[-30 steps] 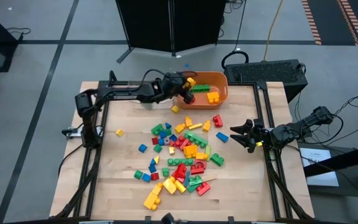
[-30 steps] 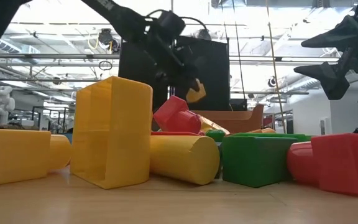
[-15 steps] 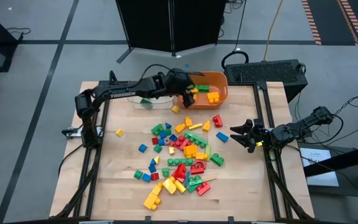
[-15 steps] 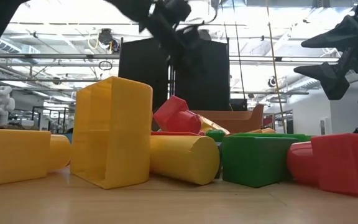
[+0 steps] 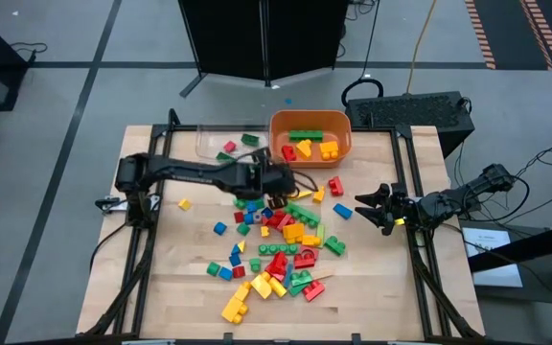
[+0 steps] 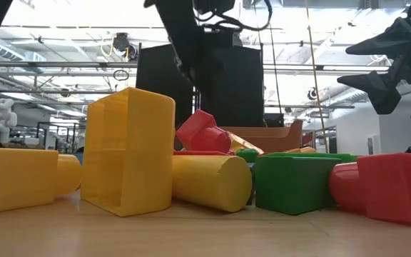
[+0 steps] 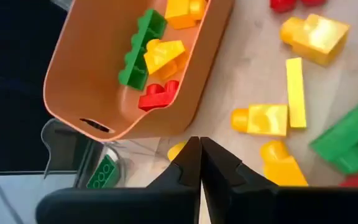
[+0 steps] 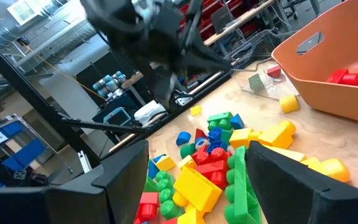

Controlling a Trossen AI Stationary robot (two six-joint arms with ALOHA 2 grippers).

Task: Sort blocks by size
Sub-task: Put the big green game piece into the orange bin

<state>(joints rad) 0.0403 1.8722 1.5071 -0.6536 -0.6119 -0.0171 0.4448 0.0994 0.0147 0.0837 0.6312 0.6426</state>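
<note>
At the lower centre of the high view, the blocks (image 5: pixel 281 244) are seen scattered in a loose pile across the wooden table (image 5: pixel 180 268), with a stray yellow one (image 5: pixel 184 204) at the left. At mid right, the right claw (image 5: pixel 370 206) is held wide and empty at the table's edge. At the pile's upper edge, the left claw (image 5: pixel 278 182) is pressed shut on nothing. In the upper centre, more blocks are held in an orange tub (image 5: pixel 345 129) and a clear tray (image 5: pixel 204 142).
</note>
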